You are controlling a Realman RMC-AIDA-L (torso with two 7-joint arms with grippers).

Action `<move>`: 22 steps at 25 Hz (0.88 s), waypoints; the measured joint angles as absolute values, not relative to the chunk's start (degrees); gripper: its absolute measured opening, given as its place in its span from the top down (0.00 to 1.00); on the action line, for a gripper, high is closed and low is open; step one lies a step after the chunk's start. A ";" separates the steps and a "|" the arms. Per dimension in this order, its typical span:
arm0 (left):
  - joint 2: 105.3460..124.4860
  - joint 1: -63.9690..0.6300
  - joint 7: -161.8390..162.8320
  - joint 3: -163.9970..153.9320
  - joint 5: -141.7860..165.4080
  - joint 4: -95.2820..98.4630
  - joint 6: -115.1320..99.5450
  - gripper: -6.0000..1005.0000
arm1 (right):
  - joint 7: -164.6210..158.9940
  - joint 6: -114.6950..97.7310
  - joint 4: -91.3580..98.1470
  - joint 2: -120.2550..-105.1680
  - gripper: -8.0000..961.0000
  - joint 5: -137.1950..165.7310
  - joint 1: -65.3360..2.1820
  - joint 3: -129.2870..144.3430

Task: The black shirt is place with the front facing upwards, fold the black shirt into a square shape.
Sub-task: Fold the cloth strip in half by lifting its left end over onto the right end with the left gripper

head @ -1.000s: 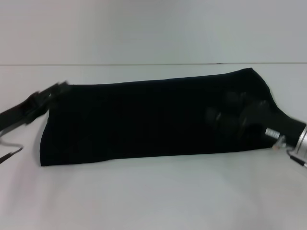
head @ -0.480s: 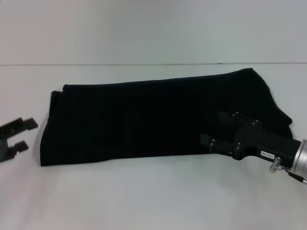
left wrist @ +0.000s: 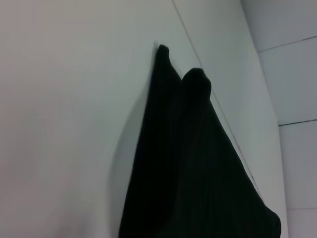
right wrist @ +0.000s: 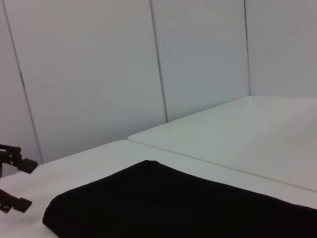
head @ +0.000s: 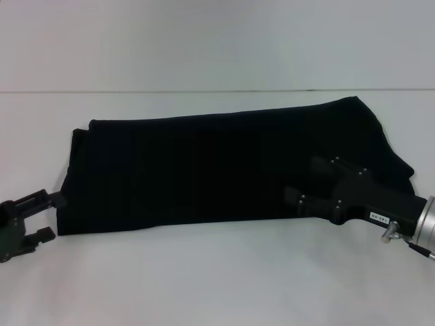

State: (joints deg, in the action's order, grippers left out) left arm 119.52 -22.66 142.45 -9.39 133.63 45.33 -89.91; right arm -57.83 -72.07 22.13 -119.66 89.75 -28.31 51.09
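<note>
Change: my left gripper (head: pixel 46 216) has slid back in toward the shirt's near left corner since half a second ago; my right one has barely shifted.
Writing: small white tag on the right gripper's body, too fine for me to read; no lettering shows on the cloth.
Shirt: black shirt (head: pixel 217 166) lies folded into a long band across the white table (head: pixel 217 278), its right end angled toward the far side.
Left arm: low at the left edge of the head view, fingers pointing right, spread apart, holding nothing, tips just beside the cloth.
Right arm: reaching in from the right, right gripper (head: pixel 299 187) over the shirt's right part, fingers parted, nothing pinched that I can see.
</note>
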 joint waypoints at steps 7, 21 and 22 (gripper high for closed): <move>119.43 -23.23 143.53 -9.74 136.44 43.79 -87.57 0.10 | -57.83 -71.85 22.10 -119.70 0.01 89.70 -28.19 51.10; 119.44 -23.42 145.94 -9.68 136.58 42.84 -82.86 0.10 | -57.83 -71.78 21.82 -119.78 0.02 89.75 -28.30 51.15; 119.44 -23.42 146.30 -9.75 136.59 42.74 -82.36 0.10 | -57.83 -71.78 21.79 -119.79 0.02 89.79 -28.38 51.15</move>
State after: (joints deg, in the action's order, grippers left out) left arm 119.44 -23.42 146.30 -9.75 136.59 42.74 -82.36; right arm -57.83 -71.78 21.79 -119.79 89.79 -28.38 51.16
